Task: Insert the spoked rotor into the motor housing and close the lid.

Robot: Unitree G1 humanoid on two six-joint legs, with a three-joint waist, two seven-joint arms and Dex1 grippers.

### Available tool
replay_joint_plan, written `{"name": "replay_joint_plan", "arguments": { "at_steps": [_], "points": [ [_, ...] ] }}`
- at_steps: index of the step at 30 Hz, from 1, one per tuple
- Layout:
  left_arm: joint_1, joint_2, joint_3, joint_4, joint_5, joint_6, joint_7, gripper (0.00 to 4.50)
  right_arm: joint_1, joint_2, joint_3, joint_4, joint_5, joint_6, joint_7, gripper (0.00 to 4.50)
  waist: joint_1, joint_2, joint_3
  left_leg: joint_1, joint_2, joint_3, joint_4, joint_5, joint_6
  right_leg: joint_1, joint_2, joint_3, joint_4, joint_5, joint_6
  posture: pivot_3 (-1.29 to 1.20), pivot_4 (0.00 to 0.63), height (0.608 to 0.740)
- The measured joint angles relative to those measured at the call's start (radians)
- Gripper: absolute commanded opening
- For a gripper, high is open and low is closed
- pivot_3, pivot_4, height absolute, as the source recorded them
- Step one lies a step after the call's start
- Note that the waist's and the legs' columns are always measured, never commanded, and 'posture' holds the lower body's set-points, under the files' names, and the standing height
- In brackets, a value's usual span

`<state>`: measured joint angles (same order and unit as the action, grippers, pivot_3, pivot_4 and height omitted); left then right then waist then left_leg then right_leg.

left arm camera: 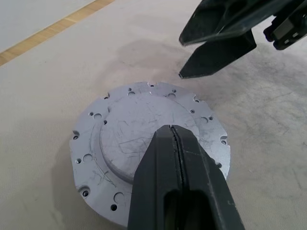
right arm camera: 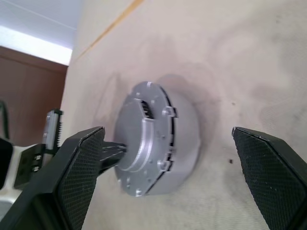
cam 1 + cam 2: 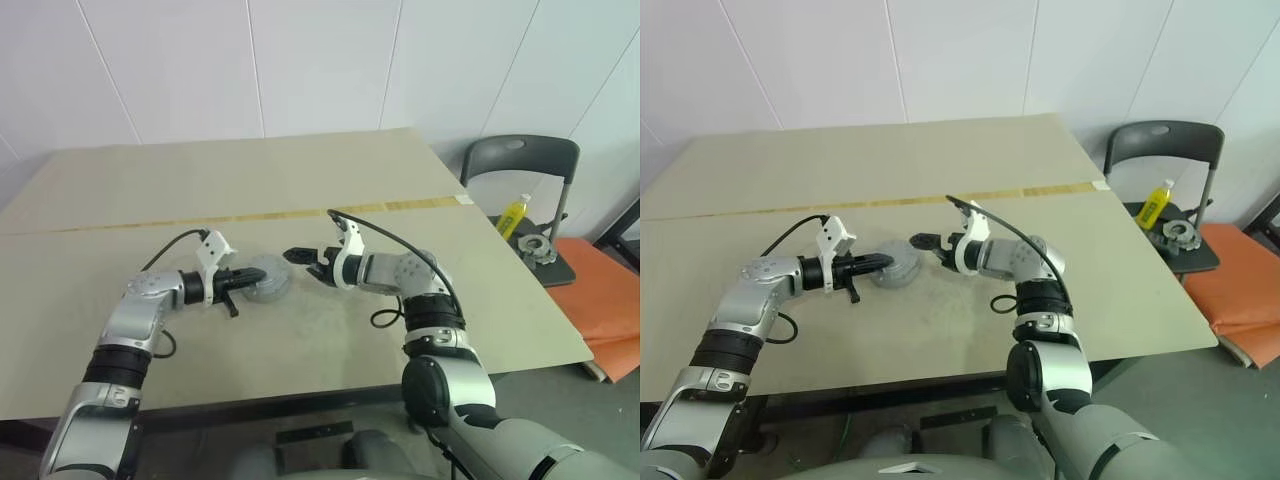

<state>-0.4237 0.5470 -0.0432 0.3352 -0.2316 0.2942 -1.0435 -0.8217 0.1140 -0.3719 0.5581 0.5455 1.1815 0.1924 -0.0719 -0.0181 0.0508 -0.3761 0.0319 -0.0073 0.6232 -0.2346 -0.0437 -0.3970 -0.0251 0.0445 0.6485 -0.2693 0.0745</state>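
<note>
One lid (image 1: 144,143) lies plain face up at centre frame on the table (image 3: 300,180); I cannot see what it covers. Left gripper (image 1: 175,136), fingers pressed together and empty, rests its tip on it. Right gripper (image 2: 168,177) gapes wide, empty, beside it.

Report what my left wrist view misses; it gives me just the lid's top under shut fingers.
Observer: Seen from the side, the lid sits flat on the motor housing, with a thin seam between them.
Operator: Give me the right gripper's state.
Observer: The right gripper is wide open, with the stack ahead between its fingers, untouched.
Operator: Check the left gripper's contact.
Observer: The left gripper is shut, and its tips appear to press on the lid's raised centre.
</note>
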Motion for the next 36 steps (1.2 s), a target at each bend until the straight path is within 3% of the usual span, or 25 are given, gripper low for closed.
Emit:
{"name": "replay_joint_plan", "arguments": {
  "at_steps": [11, 21, 36],
  "points": [
    [0.01, 0.0, 0.001, -0.006, -0.008, 0.001, 0.0, 0.0, -0.037, 0.001, -0.145, 0.108, 0.131, 0.063, -0.152, 4.47, -0.001, 0.0, 0.0, 0.0, 0.0, 0.0, -0.002, 0.0, 0.0, 0.0, 0.0, 0.0, -0.001, 0.0, 0.0, 0.0, 0.0, 0.74],
    [0.016, 0.002, 0.001, -0.013, -0.013, 0.001, 0.001, 0.0, -0.048, 0.003, -0.143, 0.128, 0.183, 0.097, -0.2, 4.47, -0.001, 0.0, 0.0, 0.0, 0.0, 0.001, -0.003, 0.0, 0.0, 0.0, 0.0, 0.0, -0.003, 0.0, 0.0, 0.0, 0.0, 0.74],
    [0.016, 0.002, 0.001, -0.011, -0.014, -0.003, 0.004, 0.0, -0.08, 0.007, -0.116, 0.234, 0.252, 0.001, -0.225, 4.47, -0.003, 0.001, 0.0, 0.001, 0.0, 0.0, -0.003, 0.0, 0.0, 0.0, 0.0, 0.0, -0.003, 0.0, 0.0, 0.0, 0.0, 0.74]
  ]
}}
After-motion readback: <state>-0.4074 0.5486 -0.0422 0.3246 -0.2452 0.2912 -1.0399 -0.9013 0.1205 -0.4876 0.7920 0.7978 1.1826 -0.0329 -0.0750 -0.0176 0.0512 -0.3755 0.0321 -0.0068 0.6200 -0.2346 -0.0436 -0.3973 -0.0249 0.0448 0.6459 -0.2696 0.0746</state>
